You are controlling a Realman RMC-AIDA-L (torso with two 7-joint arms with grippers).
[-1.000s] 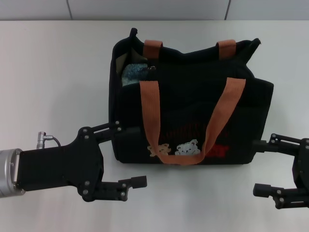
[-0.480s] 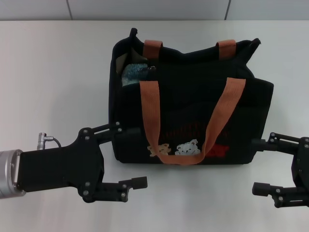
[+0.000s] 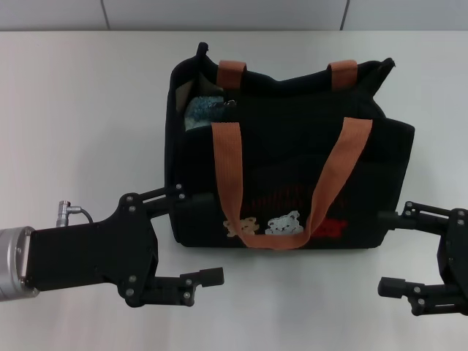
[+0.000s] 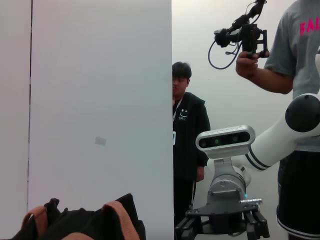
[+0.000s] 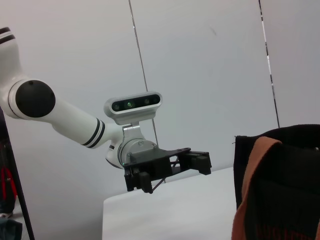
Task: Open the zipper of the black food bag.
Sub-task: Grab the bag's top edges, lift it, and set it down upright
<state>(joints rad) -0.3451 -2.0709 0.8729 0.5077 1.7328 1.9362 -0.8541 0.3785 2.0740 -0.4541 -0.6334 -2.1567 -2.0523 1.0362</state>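
Two claws sit low at the near edge of the white table [image 3: 88, 110], one on each side of the black food bag [image 3: 289, 153]. The bag stands upright in the middle of the table, a bit toward the far side, w/ two orange straps [image 3: 228, 175] hanging over its front and little bear patches [image 3: 284, 223] near the bottom. Along the top rim runs the zipper [image 3: 292, 86], a thin black line; its small dark pull tab sits near the bag's left end, next to a gap where something blue-green [image 3: 201, 111] peeks out. The rest of the top looks pulled together, but I can't tell how far the zip is undone. The left gripper [image 3: 199, 238] is beside the bag's lower left corner, fingers spread wide apart and holding nothing; its upper finger reaches right by the bag's left wall, can't tell if it touches. The right gripper [image 3: 391, 252] is just off the bag's lower right corner, also spread wide w/ nothing in it, not touching the bag. In the right wrist view the left gripper [image 5: 172, 170] shows far off w/ its camera on top, and the bag's edge and one strap fill the near corner. In the left wrist view the bag's top pokes up, the right gripper [image 4: 222, 227] is across from it, and two people [image 4: 187, 135] stand behind, one holding a camera rig [image 4: 240, 35].
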